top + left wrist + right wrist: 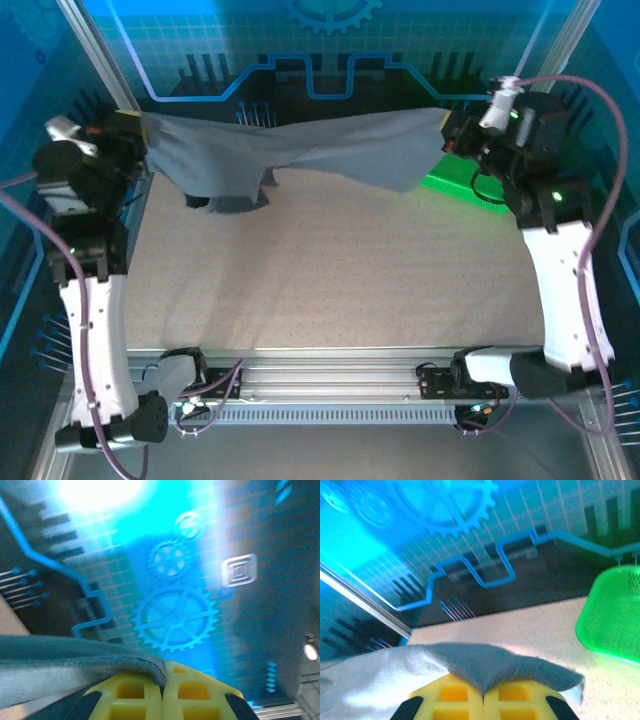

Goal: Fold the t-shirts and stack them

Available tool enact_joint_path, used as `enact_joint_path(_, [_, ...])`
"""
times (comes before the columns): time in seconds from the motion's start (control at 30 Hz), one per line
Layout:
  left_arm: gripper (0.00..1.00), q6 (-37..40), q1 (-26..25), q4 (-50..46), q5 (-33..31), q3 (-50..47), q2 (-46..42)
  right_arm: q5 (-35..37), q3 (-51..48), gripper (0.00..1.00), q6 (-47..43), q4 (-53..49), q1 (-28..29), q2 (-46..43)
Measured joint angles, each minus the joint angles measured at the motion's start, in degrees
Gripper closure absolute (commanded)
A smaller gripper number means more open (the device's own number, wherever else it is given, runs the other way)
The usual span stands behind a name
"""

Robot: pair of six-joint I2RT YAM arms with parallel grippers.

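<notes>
Along the counter's far edge, seen from above, the t-shirt hangs with its long axis running left to right between my left claw and right claw. It sags lowest nearer the left. At the left wrist, the claw is clenched on a fabric edge. At the right wrist, the claw is likewise clenched on cloth, with the green basket beside it.

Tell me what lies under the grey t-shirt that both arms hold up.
Under the t-shirt is the speckled table and, at the right, one part of a green basket. The rest of the basket is hidden mostly by my right claw and arm, and the table's far edge is covered by the cloth.
</notes>
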Motion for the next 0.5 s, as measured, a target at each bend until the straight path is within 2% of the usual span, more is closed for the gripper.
enact_joint_path(0.1, [1.0, -1.2, 1.6, -0.9, 0.0, 5.7, -0.1, -2.0, -0.1, 1.0, 1.7, 1.4, -1.8, -4.5])
enact_joint_path(0.23, [1.0, -2.4, 1.7, -1.6, 1.6, 10.4, 1.9, -4.9, 0.9, 1.0, 3.3, 2.8, -2.5, -5.1])
enact_joint_path(0.33, [1.0, -3.2, 1.7, -2.2, 4.0, 10.7, 5.4, -8.2, 0.9, 1.0, 4.4, 4.5, -2.5, -1.5])
enact_joint_path(0.5, [1.0, -3.3, 1.8, -2.1, 8.2, 9.7, 16.0, -13.5, 1.0, 1.0, 6.0, 8.1, -2.5, 10.3])
